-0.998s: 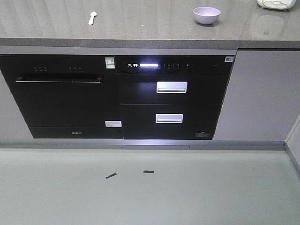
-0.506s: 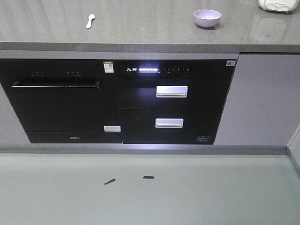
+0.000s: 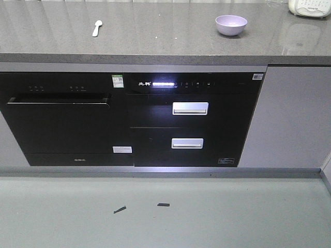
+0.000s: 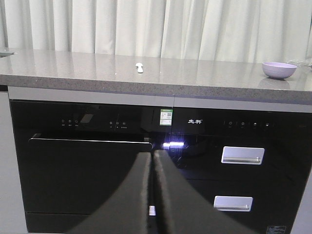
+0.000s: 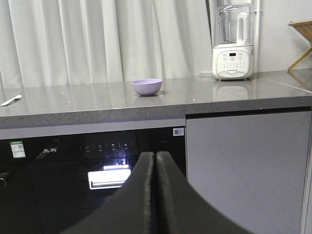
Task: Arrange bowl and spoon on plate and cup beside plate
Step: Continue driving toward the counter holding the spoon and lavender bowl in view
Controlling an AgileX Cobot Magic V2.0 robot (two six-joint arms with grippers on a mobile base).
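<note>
Left pincer (image 4: 152, 155) and right pincer (image 5: 156, 155) are clamped together, holding nothing; bowl (image 3: 231, 24) sits empty.

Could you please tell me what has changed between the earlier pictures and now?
Only the view shifted: in the front view the whole scene has slid lower, showing more countertop, so the robot itself seems to have moved. Nothing was grasped or released. The bowl and spoon lie untouched in the same spots; the left end effector and right end effector are shut, empty.
</note>
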